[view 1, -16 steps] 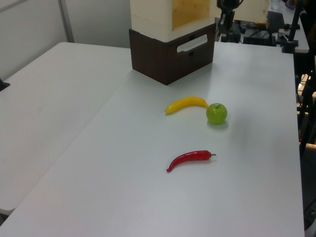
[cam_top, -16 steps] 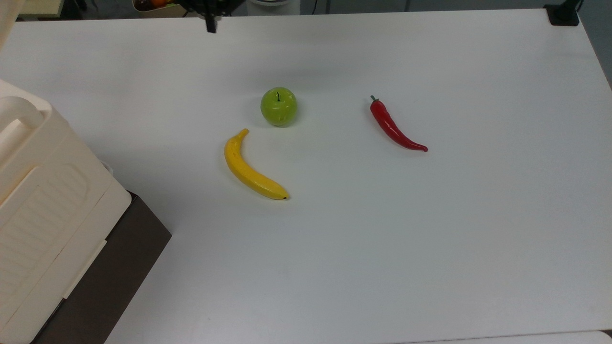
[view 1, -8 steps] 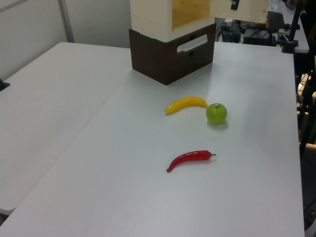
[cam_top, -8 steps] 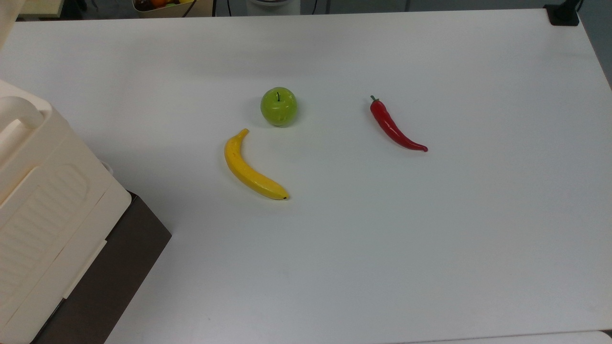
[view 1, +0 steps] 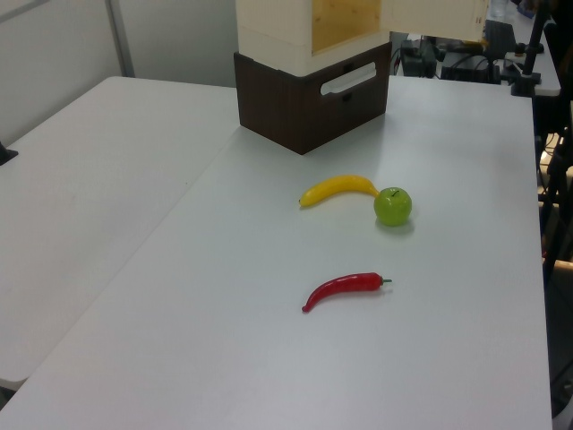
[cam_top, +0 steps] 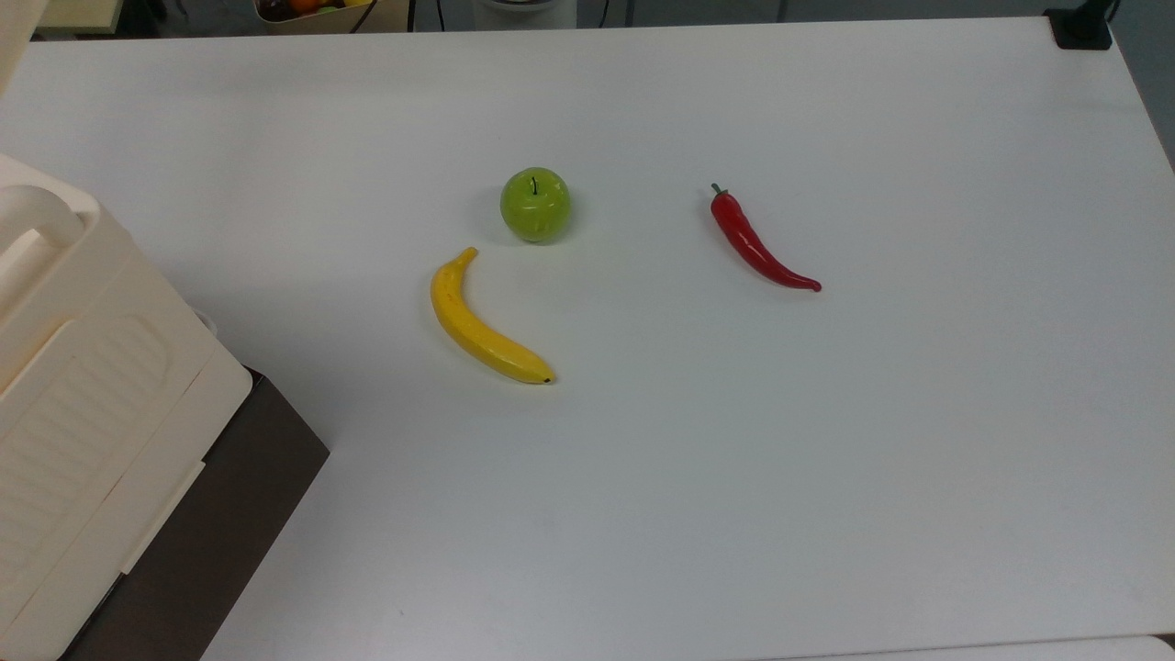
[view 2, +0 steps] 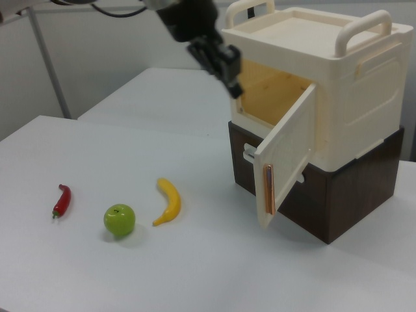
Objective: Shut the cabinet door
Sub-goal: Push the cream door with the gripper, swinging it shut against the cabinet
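Observation:
The cream cabinet [view 2: 351, 84] stands on a dark brown base [view 2: 338, 195] at the right view's right. Its cabinet door [view 2: 286, 156] hangs wide open, swung out toward the table, and the pale wood inside shows. My black gripper [view 2: 234, 90] hovers high up by the opening's upper left corner, apart from the door. In the top view the cabinet [cam_top: 83, 367] fills the lower left, and the cabinet door [cam_top: 14, 37] is a pale sliver at the top left corner. In the left view the cabinet [view 1: 286, 27] and the open cabinet door [view 1: 434, 18] sit at the top edge.
On the white table [cam_top: 826, 459] lie a yellow banana [cam_top: 482, 321], a green apple [cam_top: 535, 204] and a red chili [cam_top: 757, 243], all in the middle and well away from the cabinet. A second table [view 1: 81, 206] adjoins in the left view's left.
The gripper has moved up out of the top edge of the top view and of the left view. The fruit and the cabinet have not moved.

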Motion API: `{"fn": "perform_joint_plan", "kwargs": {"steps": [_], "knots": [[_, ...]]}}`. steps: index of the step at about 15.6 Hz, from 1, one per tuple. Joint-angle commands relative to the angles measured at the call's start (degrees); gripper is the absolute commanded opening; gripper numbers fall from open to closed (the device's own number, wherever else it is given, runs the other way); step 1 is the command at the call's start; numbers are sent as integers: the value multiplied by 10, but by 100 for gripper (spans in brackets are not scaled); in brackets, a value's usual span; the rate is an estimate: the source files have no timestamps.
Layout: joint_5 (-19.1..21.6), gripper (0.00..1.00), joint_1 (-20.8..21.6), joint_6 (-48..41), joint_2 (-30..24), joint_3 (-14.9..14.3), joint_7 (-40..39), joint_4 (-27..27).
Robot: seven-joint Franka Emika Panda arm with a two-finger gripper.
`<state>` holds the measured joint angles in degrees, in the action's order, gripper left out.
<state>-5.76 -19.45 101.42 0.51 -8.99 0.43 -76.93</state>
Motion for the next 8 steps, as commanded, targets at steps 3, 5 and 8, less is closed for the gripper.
{"fn": "perform_joint_plan", "kwargs": {"steps": [3, 5, 8], "knots": [[9, 0, -51, 81, 10, -30, -7, -3], [11, 0, -66, 80, 19, -30, -25, -8], [23, 0, -69, 79, 22, -30, -46, -32]]}}
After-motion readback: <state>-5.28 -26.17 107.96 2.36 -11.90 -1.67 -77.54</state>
